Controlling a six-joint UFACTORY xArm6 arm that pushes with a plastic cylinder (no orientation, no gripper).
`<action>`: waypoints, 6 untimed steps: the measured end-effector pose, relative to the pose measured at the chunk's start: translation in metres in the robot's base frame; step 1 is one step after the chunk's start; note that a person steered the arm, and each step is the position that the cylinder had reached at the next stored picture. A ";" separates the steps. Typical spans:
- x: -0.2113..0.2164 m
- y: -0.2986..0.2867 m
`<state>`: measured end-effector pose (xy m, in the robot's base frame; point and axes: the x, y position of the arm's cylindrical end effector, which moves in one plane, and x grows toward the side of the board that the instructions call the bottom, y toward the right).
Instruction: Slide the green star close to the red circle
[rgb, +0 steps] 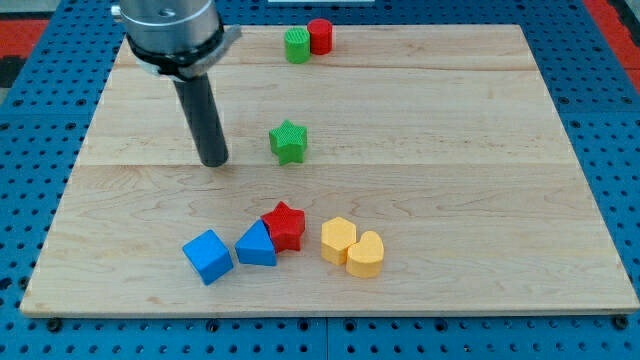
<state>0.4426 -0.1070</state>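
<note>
The green star (288, 141) lies near the middle of the wooden board (480, 180). The red circle (320, 36) stands at the view's top edge of the board, touching a green circle (297, 45) on its left. My tip (214, 160) rests on the board to the view's left of the green star, a short gap away, not touching it. The red circle is well above the star in the view.
Near the view's bottom sit a blue cube (208, 256), a blue triangle (256, 245) touching a red star (285, 225), and two yellow blocks (338, 239) (365, 254) side by side. A blue pegboard surrounds the board.
</note>
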 end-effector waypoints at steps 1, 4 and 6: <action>0.000 0.090; -0.102 0.093; -0.165 0.125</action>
